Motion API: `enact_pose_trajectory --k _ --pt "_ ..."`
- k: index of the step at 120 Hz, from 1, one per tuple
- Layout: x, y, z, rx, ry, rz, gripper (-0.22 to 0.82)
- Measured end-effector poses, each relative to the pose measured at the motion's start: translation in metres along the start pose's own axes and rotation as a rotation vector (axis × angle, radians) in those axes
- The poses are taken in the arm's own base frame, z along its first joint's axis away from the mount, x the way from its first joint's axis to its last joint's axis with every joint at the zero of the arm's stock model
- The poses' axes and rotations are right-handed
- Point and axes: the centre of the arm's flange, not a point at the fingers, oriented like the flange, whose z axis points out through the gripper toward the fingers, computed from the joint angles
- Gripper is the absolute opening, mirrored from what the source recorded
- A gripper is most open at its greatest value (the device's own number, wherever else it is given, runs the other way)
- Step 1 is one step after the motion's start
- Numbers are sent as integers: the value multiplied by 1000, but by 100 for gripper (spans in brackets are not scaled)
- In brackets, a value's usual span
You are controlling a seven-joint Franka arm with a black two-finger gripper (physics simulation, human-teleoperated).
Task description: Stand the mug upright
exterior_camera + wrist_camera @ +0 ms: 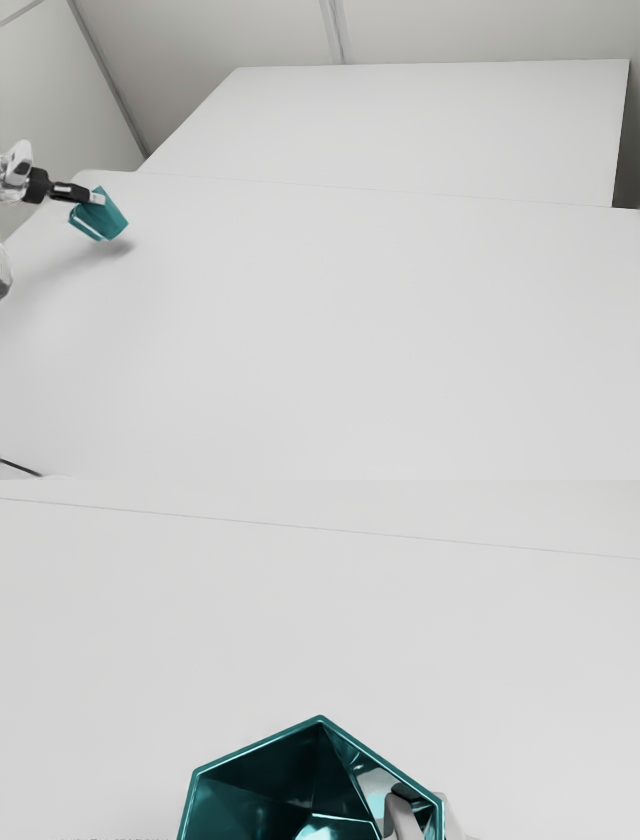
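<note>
Job judged part done: the mug (113, 214) is held in the end effector (98, 199), but it is not yet upright. It is seen tipped at the exterior view's left, just above the surface (350, 330), w/ a soft gray shadow (118, 248) cast below. The end effector is shut on the mug's side, w/ only a thin gap left for the wall: in the wrist view, one finger (404, 817) is seen inside the cup and the other (453, 816) outside. What is left, prob.: the mug to be turned so its base is flat, set down, then let go. If it is let go while tipped, it may be dropped on its side. The mug is blue-green, shiny and smooth, like glazed clay or metal (mat. can't be told for sure). Its sides are flat, w/ sharp corners, and its rim (256, 743) is thin and made of straight bits, not round. The inside is dark, w/ bright spots. The surface is plain, pale and smooth, w/ a dull look. Handle pos. can't be told.
</note>
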Motion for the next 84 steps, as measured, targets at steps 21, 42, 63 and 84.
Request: enact_pose_trajectory --k 21,42,63,84 --pt "34 89 37 70 -205 39 -18" --pt "54 170 57 191 -326 77 -18" --pt "65 245 76 321 -365 121 -18" --pt "59 324 91 440 -357 182 -18"
